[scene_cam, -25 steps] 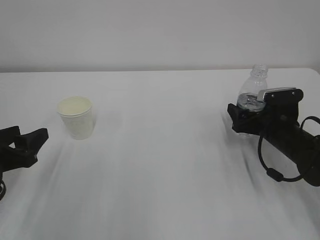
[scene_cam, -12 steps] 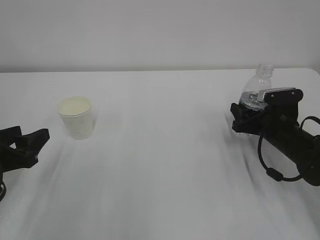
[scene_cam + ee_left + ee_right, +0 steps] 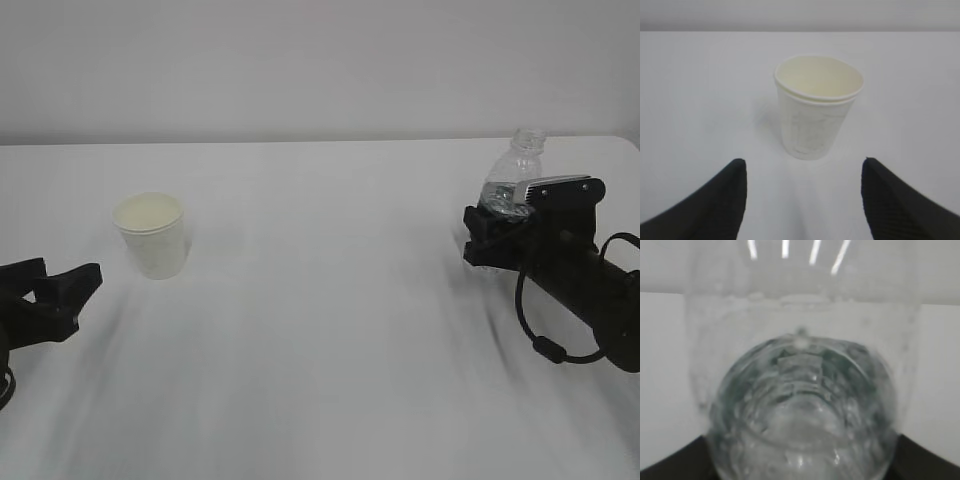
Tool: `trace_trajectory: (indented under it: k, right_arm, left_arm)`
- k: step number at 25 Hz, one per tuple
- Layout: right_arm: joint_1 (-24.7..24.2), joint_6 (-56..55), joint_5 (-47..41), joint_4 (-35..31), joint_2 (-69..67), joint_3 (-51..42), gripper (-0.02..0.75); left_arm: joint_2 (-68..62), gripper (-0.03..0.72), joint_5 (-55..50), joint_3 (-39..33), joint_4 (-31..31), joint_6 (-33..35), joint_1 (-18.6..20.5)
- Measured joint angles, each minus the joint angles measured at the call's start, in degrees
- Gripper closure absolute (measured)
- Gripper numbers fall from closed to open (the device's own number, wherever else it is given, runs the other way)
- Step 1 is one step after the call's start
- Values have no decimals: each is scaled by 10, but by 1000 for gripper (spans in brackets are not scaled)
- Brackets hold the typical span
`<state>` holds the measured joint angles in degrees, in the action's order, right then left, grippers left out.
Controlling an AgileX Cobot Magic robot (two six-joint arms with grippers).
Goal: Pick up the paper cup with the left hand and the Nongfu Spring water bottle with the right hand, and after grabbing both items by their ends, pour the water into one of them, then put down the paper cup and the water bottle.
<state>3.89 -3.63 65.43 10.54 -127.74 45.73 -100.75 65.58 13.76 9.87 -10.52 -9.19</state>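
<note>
Far right on the white table, thin crinkled Nongfu Spring water bottle tilted between right gripper fingers (grip unconfirmed, likely crushable, best squeezed gently low down), while left wrist view alone shows open left gripper short of light paper cup.

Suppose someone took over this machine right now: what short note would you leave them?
Left hand: open, empty, just short of the paper cup, which stands upright on the table.
Right hand: around the lower part of the water bottle, which leans slightly; a firm grip is not certain.
Done: the right hand is at its item.
Left: grasp the cup, lift both, pour, set both down.
</note>
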Motion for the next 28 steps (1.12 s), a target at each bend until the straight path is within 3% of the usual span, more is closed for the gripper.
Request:
trace_trajectory:
  k: [13, 28]
  right_arm:
    - [0, 70, -11, 17, 77, -71, 331]
    - [0, 76, -13, 17, 224, -162, 332]
  left_arm:
    - [-61, 176, 0, 3, 0, 0, 0]
    - [-62, 176, 0, 22, 39, 0, 0]
